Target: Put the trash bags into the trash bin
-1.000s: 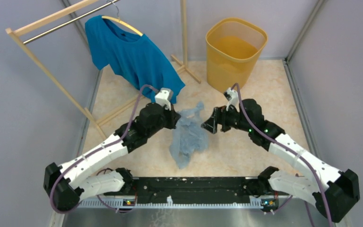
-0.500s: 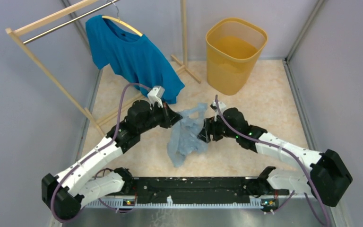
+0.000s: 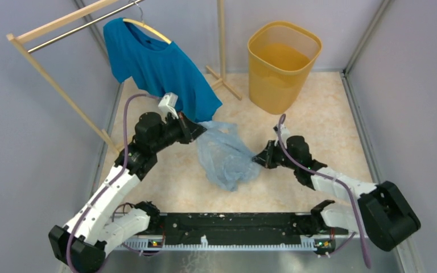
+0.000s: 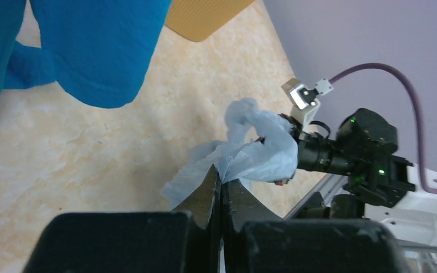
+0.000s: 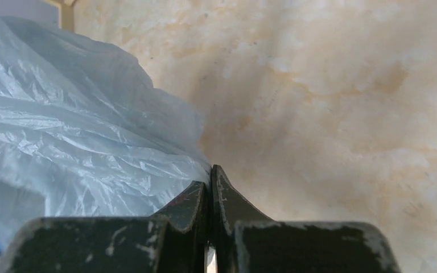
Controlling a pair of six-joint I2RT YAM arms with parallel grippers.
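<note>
The pale blue-grey trash bag (image 3: 226, 154) hangs stretched between my two grippers over the middle of the floor. My left gripper (image 3: 200, 129) is shut on its upper left edge; the film (image 4: 250, 151) bunches out from between the closed tips of that gripper (image 4: 221, 173). My right gripper (image 3: 258, 160) is shut on the bag's right edge, and the crinkled film (image 5: 74, 131) fills the left of the right wrist view beside that gripper (image 5: 211, 169). The yellow trash bin (image 3: 283, 63) stands upright at the back, right of centre, away from both arms.
A teal T-shirt (image 3: 158, 67) hangs on a wooden rack (image 3: 57, 79) at the back left, its hem just behind my left gripper. Grey walls close in both sides. A black rail (image 3: 236, 224) runs along the near edge.
My right gripper dropped low and closed on the bag's edge. The left arm pulled back and left with its corner, and the bag spread out wider between them.
</note>
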